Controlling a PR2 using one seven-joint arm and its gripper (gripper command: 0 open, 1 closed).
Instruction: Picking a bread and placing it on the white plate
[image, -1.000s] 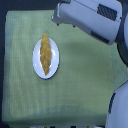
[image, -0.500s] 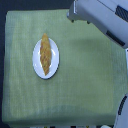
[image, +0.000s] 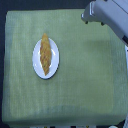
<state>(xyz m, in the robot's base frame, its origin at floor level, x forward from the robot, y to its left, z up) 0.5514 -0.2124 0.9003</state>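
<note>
Long golden-brown rough-crusted bread (image: 45, 54) lies lengthwise on oval glossy white plate (image: 46, 58), long axis near-vertical in exterior view. Grey-white arm (image: 107, 15) well apart, up-right of plate. Jaws' state: cannot tell. Placement looks done.

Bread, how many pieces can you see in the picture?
1. The bread lies lengthwise on the white plate, on the green cloth toward the exterior view's left. Nothing seems to hide another.
</note>
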